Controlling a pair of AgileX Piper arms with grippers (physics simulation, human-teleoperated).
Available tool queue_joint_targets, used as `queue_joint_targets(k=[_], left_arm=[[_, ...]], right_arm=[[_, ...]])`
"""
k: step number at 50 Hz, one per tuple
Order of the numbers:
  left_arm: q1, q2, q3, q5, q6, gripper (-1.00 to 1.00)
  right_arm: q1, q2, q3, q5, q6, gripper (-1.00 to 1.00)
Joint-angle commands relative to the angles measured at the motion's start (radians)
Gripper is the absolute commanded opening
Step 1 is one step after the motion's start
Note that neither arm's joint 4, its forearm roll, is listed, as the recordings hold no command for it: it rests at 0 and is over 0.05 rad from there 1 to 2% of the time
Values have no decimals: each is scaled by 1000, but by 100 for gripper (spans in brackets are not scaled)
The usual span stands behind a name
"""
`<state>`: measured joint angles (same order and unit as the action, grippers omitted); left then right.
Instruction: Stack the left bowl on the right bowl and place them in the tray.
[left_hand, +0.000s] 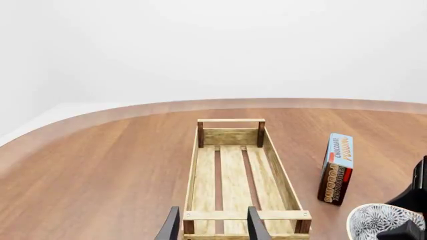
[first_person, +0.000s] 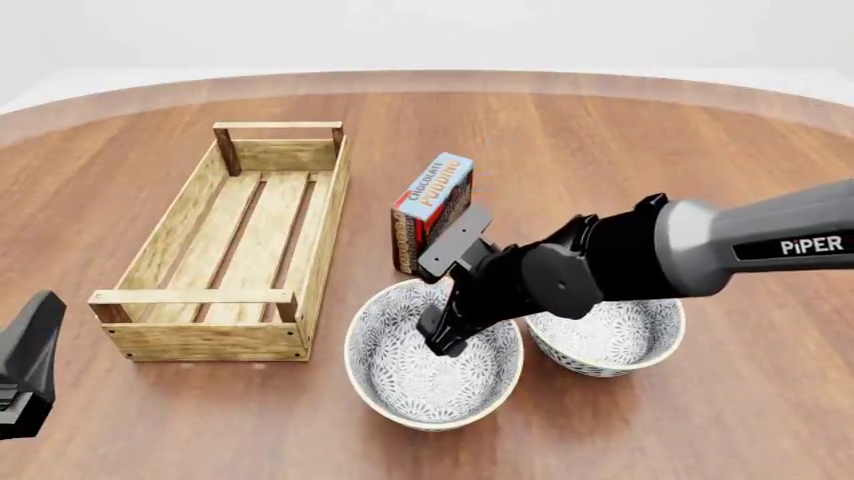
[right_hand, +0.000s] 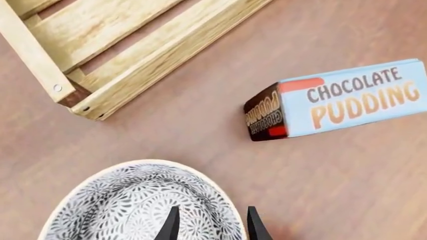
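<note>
Right gripper (first_person: 447, 335) straddles the left bowl's (first_person: 434, 385) rim, fingers spread, nothing lifted. Right bowl (first_person: 614, 340) touches it; tray (first_person: 200, 335) beside them holds nothing. Stacking remains.

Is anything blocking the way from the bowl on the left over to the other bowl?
Nothing visible does. The left patterned grey-and-white bowl sits right beside the right patterned bowl, rims nearly touching. The chocolate pudding box stands behind them, out of the way. The right gripper hangs over the left bowl.
</note>
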<state>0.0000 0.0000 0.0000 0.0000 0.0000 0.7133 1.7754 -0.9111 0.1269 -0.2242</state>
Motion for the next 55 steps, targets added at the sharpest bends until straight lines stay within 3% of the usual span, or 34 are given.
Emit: queue_joint_targets(k=[1,6,7,28,55], left_arm=[[0,0,0,0,0,100],[0,0,0,0,0,100],[0,0,0,0,0,100],[0,0,0,0,0,100],[0,0,0,0,0,100]], right_arm=[[14,26,11,-27,22,100],[11,23,13,-26,9,100],[7,17,11,-21,3,-100],[-1,-62,-23,45,-31,-100],[19,-297,-72,177,-70,-100]])
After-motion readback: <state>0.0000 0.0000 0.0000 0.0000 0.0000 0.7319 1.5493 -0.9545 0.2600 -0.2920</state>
